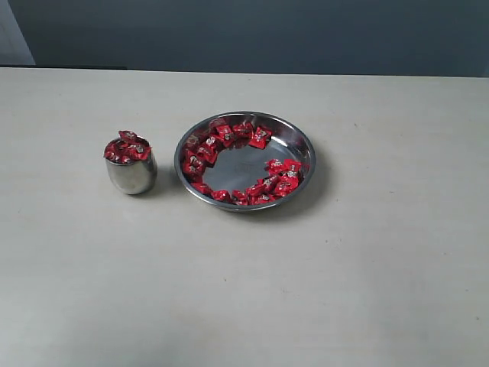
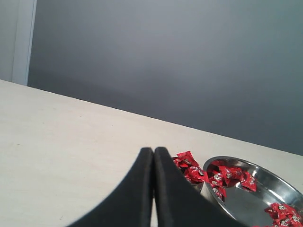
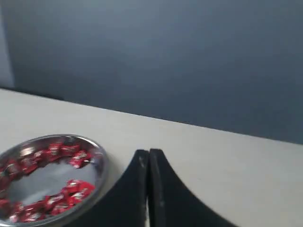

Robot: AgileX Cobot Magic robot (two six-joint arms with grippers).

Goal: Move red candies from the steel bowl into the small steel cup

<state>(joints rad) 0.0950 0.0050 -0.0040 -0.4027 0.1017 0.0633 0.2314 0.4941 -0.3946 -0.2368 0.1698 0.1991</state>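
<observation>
The steel bowl (image 1: pixel 304 145) sits mid-table, with red candies (image 1: pixel 221 136) ringing its inside. To its left stands the small steel cup (image 1: pixel 131 176), heaped with red candies (image 1: pixel 127 147). Neither arm shows in the exterior view. In the left wrist view my left gripper (image 2: pixel 153 151) is shut with nothing between its fingers; past it lie the cup's candies (image 2: pixel 189 166) and the bowl (image 2: pixel 279 177). In the right wrist view my right gripper (image 3: pixel 149 153) is shut and empty, apart from the bowl (image 3: pixel 97 146) and its candies (image 3: pixel 52 151).
The pale table (image 1: pixel 382 275) spreads on all sides of bowl and cup. A dark grey wall (image 1: pixel 260 34) runs behind the table's far edge.
</observation>
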